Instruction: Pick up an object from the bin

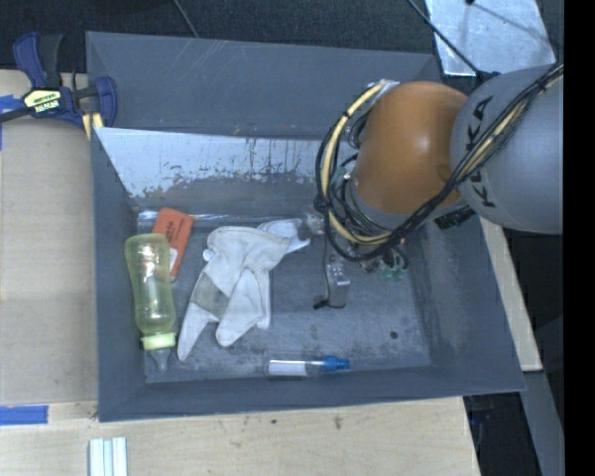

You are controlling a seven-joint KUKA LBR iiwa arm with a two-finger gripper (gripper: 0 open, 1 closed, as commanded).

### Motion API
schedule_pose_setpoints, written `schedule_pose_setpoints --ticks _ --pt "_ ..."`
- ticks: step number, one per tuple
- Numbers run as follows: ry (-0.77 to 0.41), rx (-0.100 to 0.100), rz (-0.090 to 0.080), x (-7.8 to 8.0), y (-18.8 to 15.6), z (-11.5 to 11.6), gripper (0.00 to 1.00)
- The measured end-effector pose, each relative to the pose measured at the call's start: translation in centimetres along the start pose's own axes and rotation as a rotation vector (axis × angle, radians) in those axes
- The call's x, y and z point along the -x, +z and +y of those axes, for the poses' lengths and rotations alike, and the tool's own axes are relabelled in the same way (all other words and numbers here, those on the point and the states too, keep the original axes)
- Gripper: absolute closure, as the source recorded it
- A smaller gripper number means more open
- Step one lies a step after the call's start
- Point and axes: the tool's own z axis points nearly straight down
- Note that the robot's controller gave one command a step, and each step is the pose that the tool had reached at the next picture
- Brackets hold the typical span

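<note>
We see the gripper low over bare floor in the bin, just right of the white cloth. We cannot tell whether it is released or clenched, and we see nothing in its grasp. The cloth is the nearest thing. The tube lies near the front wall, and the bottle and the orange packet lie at the left.

Hazards, as we judge them:
- Closing here would catch only floor.
- The cloth is limp, so a pinch on one fold may slip.
- A dragged cloth may shift the bottle.
</note>
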Motion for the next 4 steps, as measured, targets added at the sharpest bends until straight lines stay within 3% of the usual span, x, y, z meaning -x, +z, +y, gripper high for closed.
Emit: schedule_pose_setpoints --ticks 1,2,3,4 --pt "-0.036 0.001 0.0 1.9 5.1 2.5 0.0" --pt "-0.151 0.001 0.008 0.8 8.1 5.5 1.0" --pt "-0.151 0.001 0.007 0.8 8.1 5.5 1.0" --pt "-0.24 0.002 0.01 1.1 -11.2 5.8 1.0"
